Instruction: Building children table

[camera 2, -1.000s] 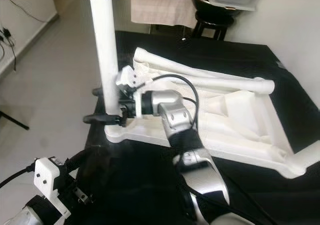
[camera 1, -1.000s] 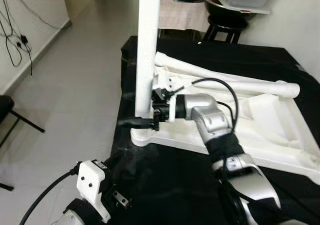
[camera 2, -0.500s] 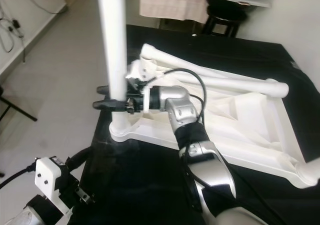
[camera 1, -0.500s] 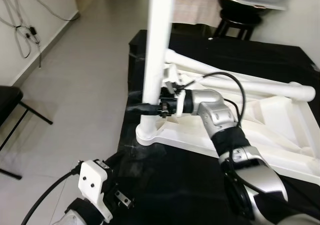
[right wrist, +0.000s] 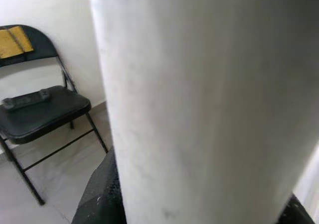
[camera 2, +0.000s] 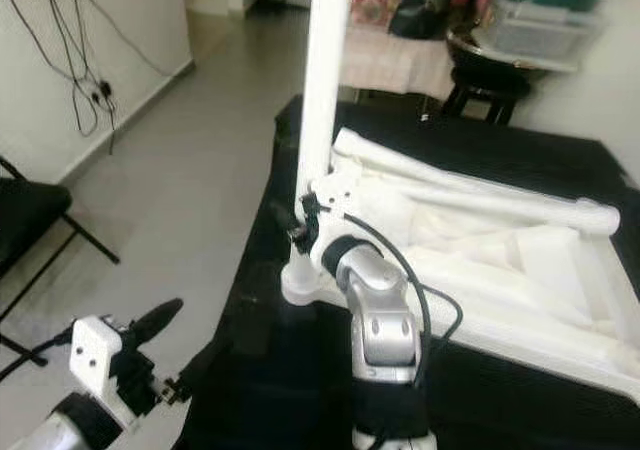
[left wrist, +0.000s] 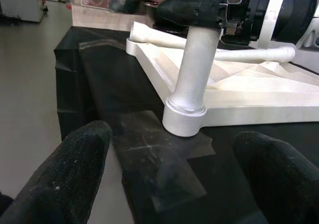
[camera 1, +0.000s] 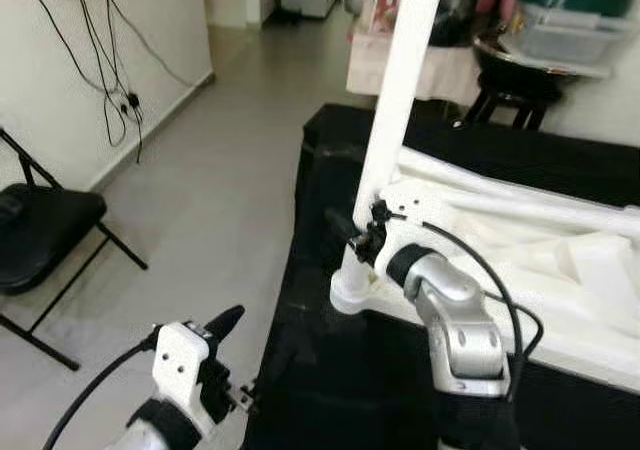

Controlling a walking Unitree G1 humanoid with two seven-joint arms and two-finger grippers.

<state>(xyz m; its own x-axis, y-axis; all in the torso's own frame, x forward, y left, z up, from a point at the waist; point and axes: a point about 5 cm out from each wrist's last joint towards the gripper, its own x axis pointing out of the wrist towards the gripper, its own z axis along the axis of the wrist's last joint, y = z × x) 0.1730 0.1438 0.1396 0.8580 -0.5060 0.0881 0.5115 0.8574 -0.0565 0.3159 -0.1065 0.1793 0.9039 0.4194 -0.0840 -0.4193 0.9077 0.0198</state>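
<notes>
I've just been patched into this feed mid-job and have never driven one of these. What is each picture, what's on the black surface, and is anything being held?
It is a humanoid robot with two silver arms, each ending in two long black fingers. The two wide pictures come from its head, looking down. A white children's table lies upside down on a black-covered surface; one white leg stands upright in its corner socket. The right gripper is clamped around that leg just above the socket. The right wrist picture looks along those fingers, so the leg fills it up close, with a black folding chair behind. The left gripper is open, held low off the table corner, holding nothing; its wrist picture looks between its fingertips at the socket.
</notes>
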